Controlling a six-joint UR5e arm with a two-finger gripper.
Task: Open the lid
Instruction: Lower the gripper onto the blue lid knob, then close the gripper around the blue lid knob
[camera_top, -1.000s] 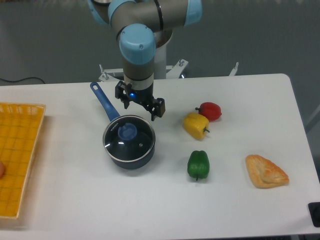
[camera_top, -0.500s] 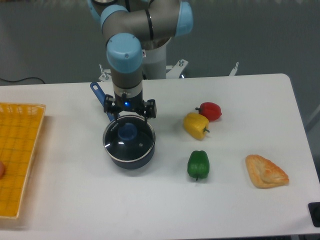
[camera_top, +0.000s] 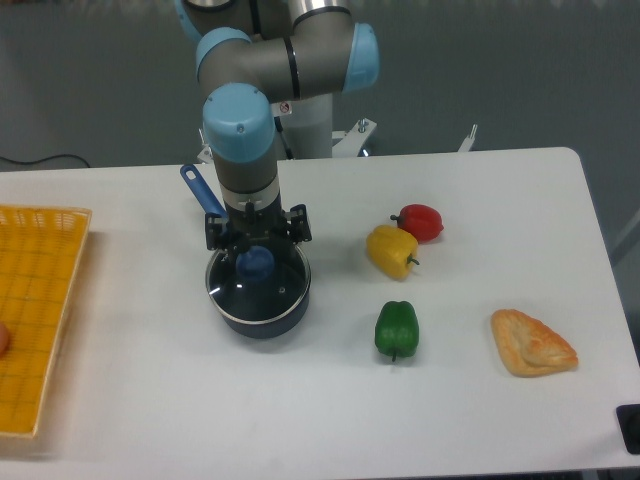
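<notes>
The lid (camera_top: 262, 290) is a clear glass disc with a metal rim, lying flat on the dark blue saucepan (camera_top: 262, 318). Its blue knob (camera_top: 256, 264) stands in the middle. My gripper (camera_top: 256, 238) hangs straight above the knob, open, with its fingertips still higher than the knob's top and clear of the glass. The pan's blue handle (camera_top: 199, 189) runs up and to the left, partly behind the arm.
A yellow pepper (camera_top: 391, 250) and a red pepper (camera_top: 420, 221) lie right of the pan, a green pepper (camera_top: 396, 329) below them. A pastry (camera_top: 531, 343) sits at the far right. An orange basket (camera_top: 35, 310) fills the left edge.
The gripper has moved left and down from beside the pan's upper right rim to a spot directly over the lid's knob, and it has turned so its fingers are above the knob, one toward each side.
</notes>
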